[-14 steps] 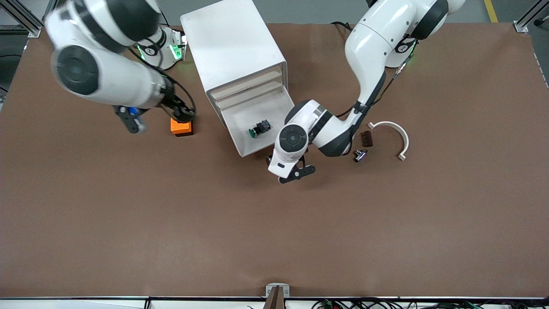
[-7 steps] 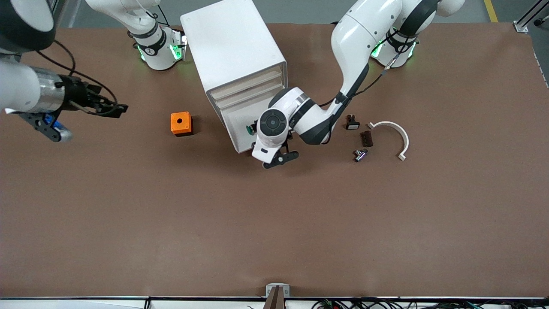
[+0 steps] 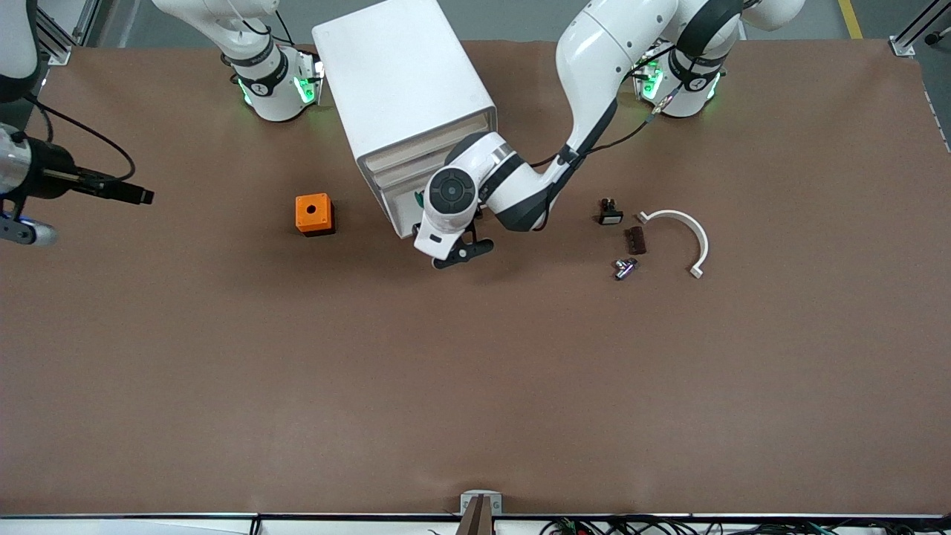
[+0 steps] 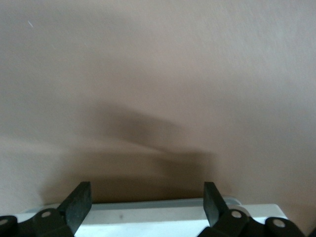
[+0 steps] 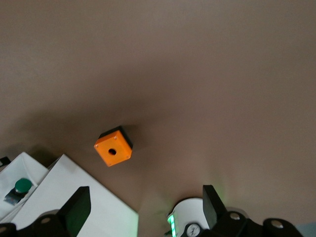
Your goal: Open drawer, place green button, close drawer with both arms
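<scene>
The drawer (image 3: 405,212) is the lowest of the white cabinet (image 3: 405,82), and it shows only partly pulled out, most of it hidden under the left arm's wrist. The button (image 5: 19,186) lies inside it, its green cap plain in the right wrist view (in the front view only a sliver of green peeps out by the wrist). The left gripper (image 4: 147,203) sits at the drawer's front edge, its fingers (image 4: 79,203) spread wide and holding nothing, a white rim showing just between them. By my judgement the step in hand is the closing push. The risk: spread fingers give a poor flat face for pushing, so one may slip over or under the rim, or the push may land off-centre and skew the tray until it jams. A hard shove could also slide the whole cabinet across the desk (image 3: 475,371). The right gripper (image 5: 143,210) is still drawing away leftward, high over the right arm's end of the desk, fingers open and empty, well apart from the orange cube (image 3: 313,214).
</scene>
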You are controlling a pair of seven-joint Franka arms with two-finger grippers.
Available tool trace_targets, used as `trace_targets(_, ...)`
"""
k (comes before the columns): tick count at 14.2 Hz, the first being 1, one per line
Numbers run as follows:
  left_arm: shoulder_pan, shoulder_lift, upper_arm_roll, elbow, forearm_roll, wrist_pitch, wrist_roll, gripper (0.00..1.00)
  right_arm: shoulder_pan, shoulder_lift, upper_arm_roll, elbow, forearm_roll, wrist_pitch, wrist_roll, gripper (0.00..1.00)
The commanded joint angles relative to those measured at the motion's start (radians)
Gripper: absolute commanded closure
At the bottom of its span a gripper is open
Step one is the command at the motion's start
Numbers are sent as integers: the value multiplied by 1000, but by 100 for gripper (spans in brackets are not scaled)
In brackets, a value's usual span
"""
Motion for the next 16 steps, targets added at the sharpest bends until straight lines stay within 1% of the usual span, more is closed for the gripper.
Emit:
trace_targets(1,-27,0,5,-14,-46,36,-9,0,-13,-20,21,40,-58,51,-68,0)
trace_targets(5,-69,0,5,-18,-82,56,-11,0,-12,-8,22,157,-59,77,-91,0)
trace_targets(11,-113,2,5,-29,-125,71,-35,0,-10,-3,22,229,-59,74,-91,0)
trace_targets(14,-103,-1,10,-29,-119,70,-13,0,-13,-1,24,228,-56,68,-99,0)
trace_targets(15,-86,-4,17,-26,-109,70,4,0,-17,2,24,228,-56,66,-123,0)
trace_targets(16,-40,-12,17,-23,-109,70,56,0,-18,2,22,228,-56,66,-148,0)
